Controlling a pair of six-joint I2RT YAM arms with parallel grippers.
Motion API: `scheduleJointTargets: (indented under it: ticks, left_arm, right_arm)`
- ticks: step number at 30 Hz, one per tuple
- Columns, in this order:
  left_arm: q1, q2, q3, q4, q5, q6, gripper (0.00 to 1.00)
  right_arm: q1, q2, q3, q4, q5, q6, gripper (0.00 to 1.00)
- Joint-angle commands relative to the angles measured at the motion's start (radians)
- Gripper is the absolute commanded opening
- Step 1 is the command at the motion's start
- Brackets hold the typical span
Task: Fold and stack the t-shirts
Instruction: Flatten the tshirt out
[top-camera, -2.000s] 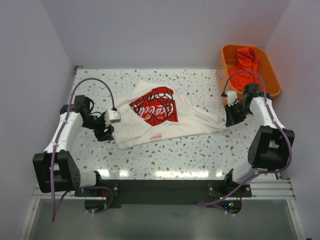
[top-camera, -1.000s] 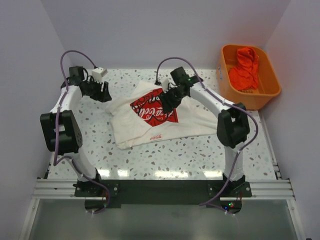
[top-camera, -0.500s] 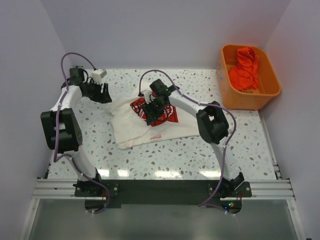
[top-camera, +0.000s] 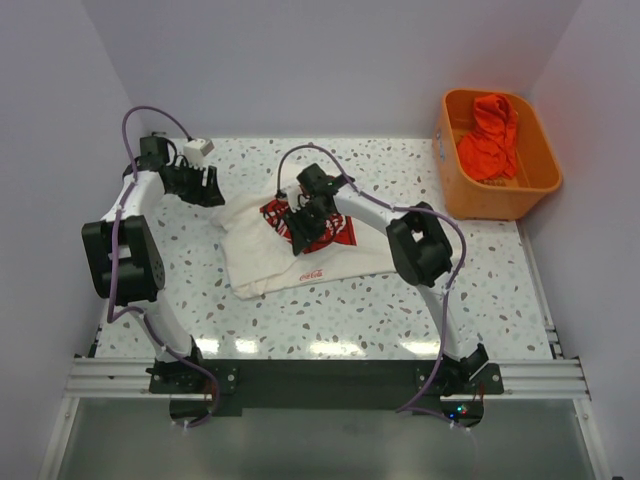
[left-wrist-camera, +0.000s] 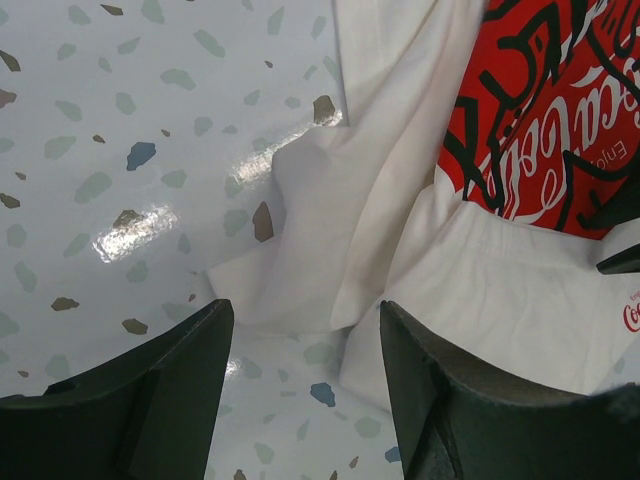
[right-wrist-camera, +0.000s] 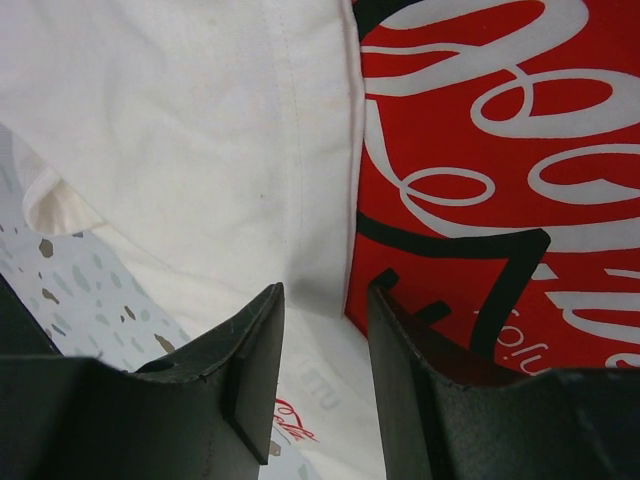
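Your shirt (top-camera: 262, 258) is lying crumpled, long axis left-right; right gripper (top-camera: 300, 224) is hovering spread over it, left gripper (top-camera: 208, 190) spread at its edge; tub (top-camera: 497, 206) sitting far right.

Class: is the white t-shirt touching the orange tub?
Apart. The top view shows bare speckled table between the t-shirt and the tub.

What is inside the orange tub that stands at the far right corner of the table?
In the orange tub lies a crumpled orange-red cloth, heaped toward the far end. Part of the tub's floor shows beside it. Whether anything lies under the cloth cannot be seen.
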Motion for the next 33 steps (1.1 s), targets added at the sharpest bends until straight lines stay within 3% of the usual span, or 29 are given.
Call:
scheduleJointTargets:
  ticks: [1, 16, 19, 20, 28, 33]
  left_arm:
    - [0.0, -0.005, 0.022, 0.006, 0.017, -0.005, 0.66]
    - [0.002, 0.005, 0.012, 0.043, 0.023, -0.038, 0.66]
    - [-0.001, 0.011, 0.01, 0.053, 0.009, -0.04, 0.66]
    - [-0.002, 0.014, 0.012, 0.058, 0.0, -0.037, 0.66]
    - [-0.001, 0.113, 0.085, 0.004, -0.113, 0.041, 0.66]
    - [-0.008, 0.164, 0.102, -0.04, -0.068, 0.058, 0.65]
  right_arm:
    - [0.013, 0.009, 0.005, 0.021, -0.039, 0.015, 0.41]
    - [0.029, -0.016, -0.036, 0.007, -0.062, 0.011, 0.35]
    - [0.029, -0.014, -0.032, -0.003, -0.047, -0.001, 0.14]
    - [0.029, -0.014, -0.024, -0.012, -0.025, -0.017, 0.0]
    - [-0.048, -0.187, -0.023, -0.121, 0.047, -0.144, 0.0]
    - [-0.154, -0.313, -0.046, -0.223, 0.091, -0.233, 0.0]
